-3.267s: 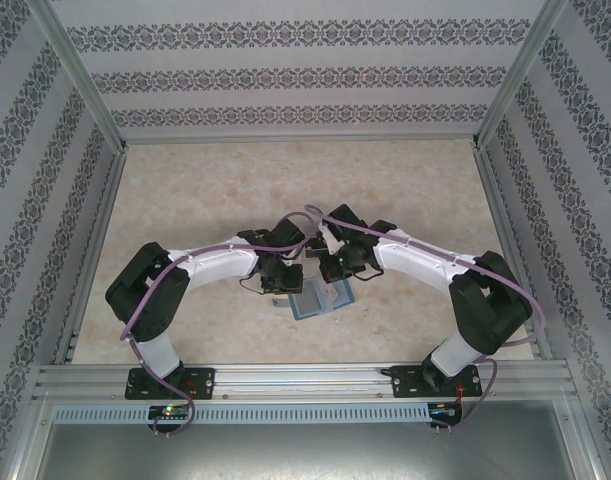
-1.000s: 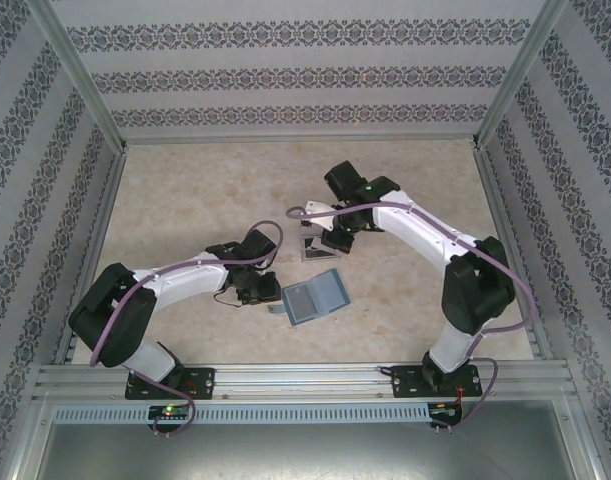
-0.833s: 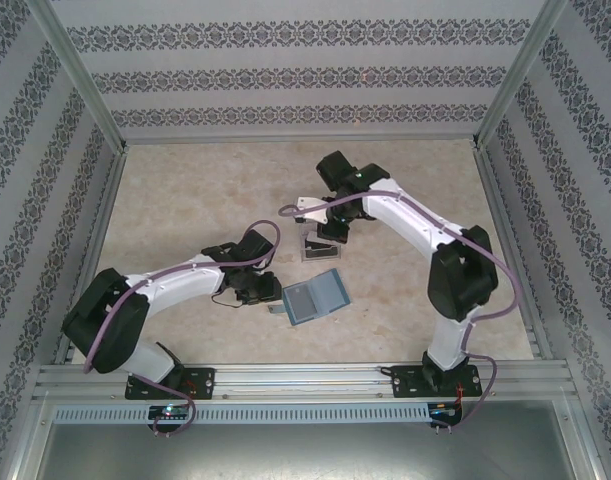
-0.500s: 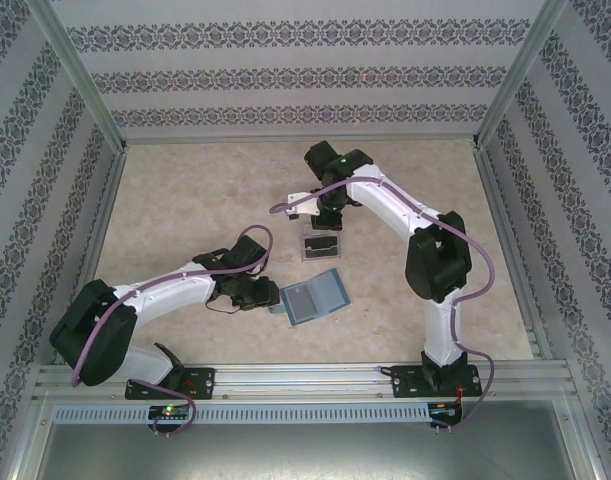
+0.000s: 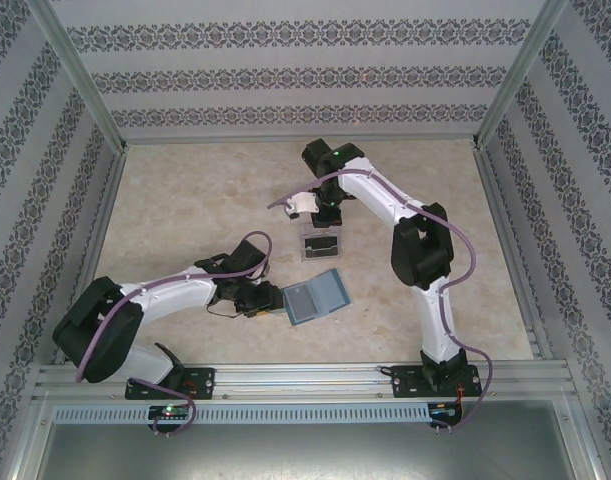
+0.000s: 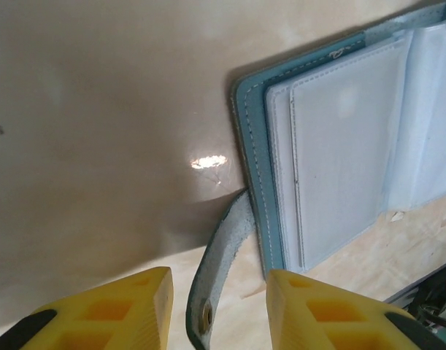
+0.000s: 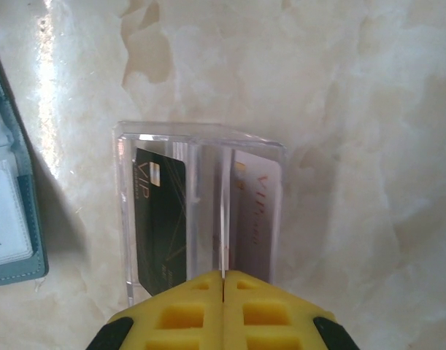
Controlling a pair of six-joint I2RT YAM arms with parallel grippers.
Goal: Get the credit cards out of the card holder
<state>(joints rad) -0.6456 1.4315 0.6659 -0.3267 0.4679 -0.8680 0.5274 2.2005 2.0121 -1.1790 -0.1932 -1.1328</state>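
Near the bases, the left end effector (image 6: pixel 219 292) was open, jaws either side of the teal folding card holder's (image 5: pixel 316 295) grey-teal strap tab (image 6: pixel 224 240). Farther up the marbled worktop (image 5: pixel 185 200), the closed right end effector (image 7: pixel 223 281) hung over a clear plastic tray (image 7: pixel 201 135) holding a black credit card (image 7: pixel 160 219) and a pale credit card (image 7: pixel 255 211).

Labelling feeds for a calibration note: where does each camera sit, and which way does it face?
Top external: above and behind, looking down on the table; left arm and right arm show.
Left wrist: faces the card holder and its tab; left gripper open at bottom.
Right wrist: looks down on the clear tray with two credit cards; right gripper shut at bottom.
Shared: both wrist views catch the card holder.
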